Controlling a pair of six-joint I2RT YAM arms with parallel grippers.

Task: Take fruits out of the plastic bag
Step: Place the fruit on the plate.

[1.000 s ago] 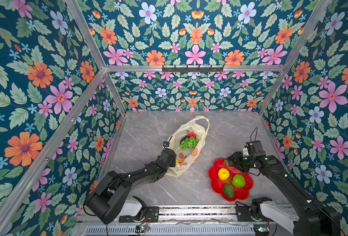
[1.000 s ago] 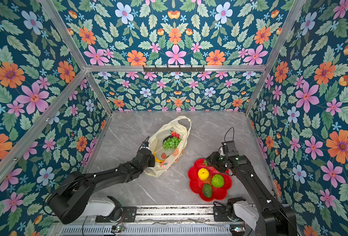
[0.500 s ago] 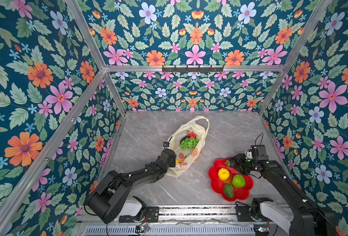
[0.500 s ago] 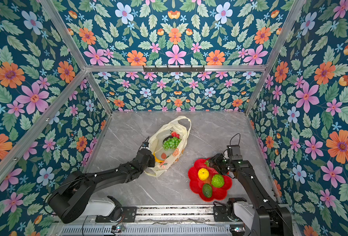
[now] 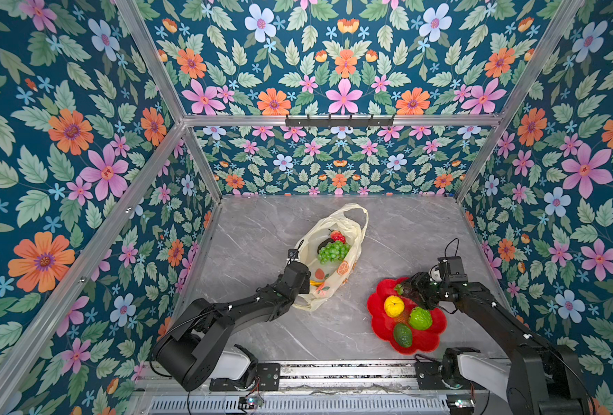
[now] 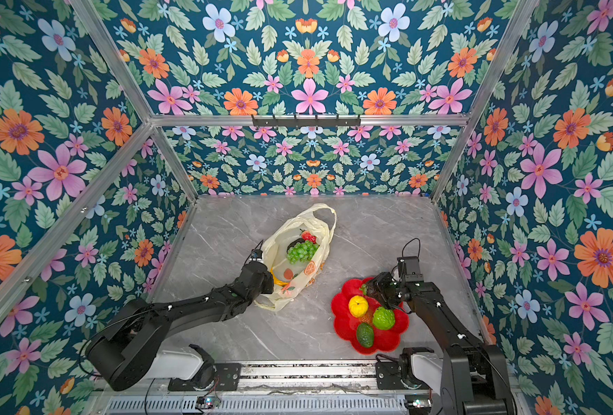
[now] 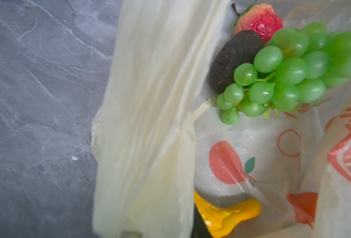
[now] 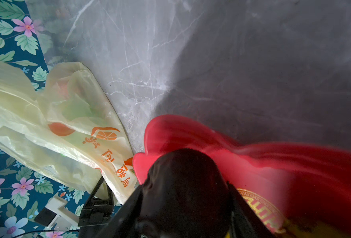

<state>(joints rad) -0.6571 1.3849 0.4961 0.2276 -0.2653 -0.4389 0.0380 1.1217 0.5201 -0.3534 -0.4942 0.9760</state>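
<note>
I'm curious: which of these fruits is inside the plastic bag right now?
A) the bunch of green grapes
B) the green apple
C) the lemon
A: the bunch of green grapes lies inside the open plastic bag, while the lemon and the green apple sit on the red plate.

Orange characters [image 8: 108, 155] on plastic bag [image 8: 57, 123], gold lettering [image 8: 259, 206] on plate [image 8: 191, 131]: illegible.
</note>
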